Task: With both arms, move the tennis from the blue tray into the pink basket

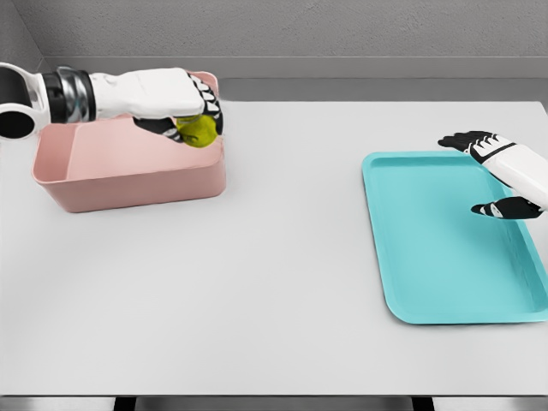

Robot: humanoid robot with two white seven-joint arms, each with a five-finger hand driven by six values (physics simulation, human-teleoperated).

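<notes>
In the head view, a white table (257,257) filled most of the frame, with a grey wall behind it along the top. At the upper left sat the pink basket (128,175), an open rectangular bin with plain walls. The left arm came in from the left edge at the upper left and reached across the basket's opening. The left hand (184,107) was over the basket's right end, its dark fingers curled around the yellow-green tennis ball (199,130). The ball was gripped in that hand, just above or at the level of the basket's right rim; whether it touched the rim could not be told.

At the right side of the frame lay the blue tray (445,240), a shallow turquoise rectangle with a raised lip, well apart from the basket. The right arm entered from the right edge. The right hand (497,175) was over the tray's upper right part with fingers and thumb spread apart, holding nothing. Its thumb pointed left over the tray's floor.
</notes>
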